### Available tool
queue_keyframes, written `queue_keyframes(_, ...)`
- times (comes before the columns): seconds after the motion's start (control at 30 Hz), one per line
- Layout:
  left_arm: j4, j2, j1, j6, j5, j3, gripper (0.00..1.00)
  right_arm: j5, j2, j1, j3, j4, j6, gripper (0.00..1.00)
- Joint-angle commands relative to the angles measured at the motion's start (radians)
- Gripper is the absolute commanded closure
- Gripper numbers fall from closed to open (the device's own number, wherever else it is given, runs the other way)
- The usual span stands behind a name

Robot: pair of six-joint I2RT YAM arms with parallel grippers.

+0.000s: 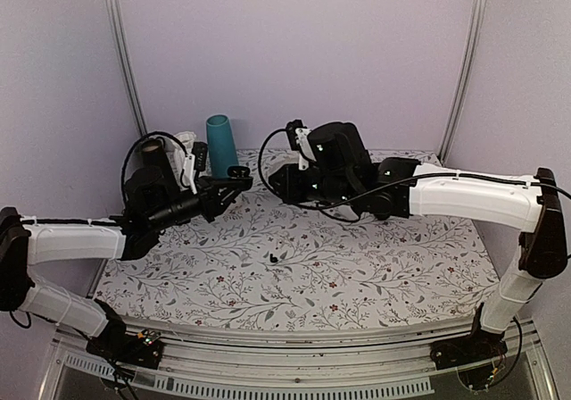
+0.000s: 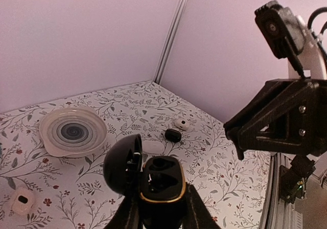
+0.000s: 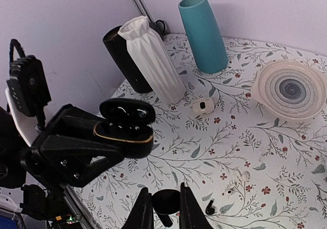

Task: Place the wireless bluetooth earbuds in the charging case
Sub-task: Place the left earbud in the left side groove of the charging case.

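Since the left tool is clenched on the charging case and holds it up off the bench with the lid flipped open to one side, the step in hand looks like bringing a bud over and seating it; the right tool is pinched on what I read as one earbud, a small black blob between its tips with the stem pointing down, near the case but not touching it.

If it were me: hold the case level and steady; come in from above the open socket, not over the lid side; line the stem up with the well; go slow on the last bit and only let go once the bud sits down in there, because it's tiny and a drop means fishing it off the floral cloth. From the left wrist view one socket looks empty; can't tell about the other. A second earbud lies loose on the cloth near the middle of the bench, so that one's for later.

Pose-wise: both arms reach inward and nearly meet over the back half of the bench; the left forearm angles toward the centre with the case at its tip; the right forearm comes across roughly level, its tool facing the case.
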Motion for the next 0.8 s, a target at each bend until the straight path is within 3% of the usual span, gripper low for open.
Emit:
queue_keyframes(0.0,0.081,0.028,-0.041,-0.010,-0.008,0.017,1.00,-0.003,-0.061,-0.002,-0.006,0.136,-0.021,0.93)
queue_keyframes(0.77,0.110,0.076,-0.150,0.042,0.128,0.108,1.00,-0.093,-0.049,0.021,-0.064,0.379,-0.055,0.93)
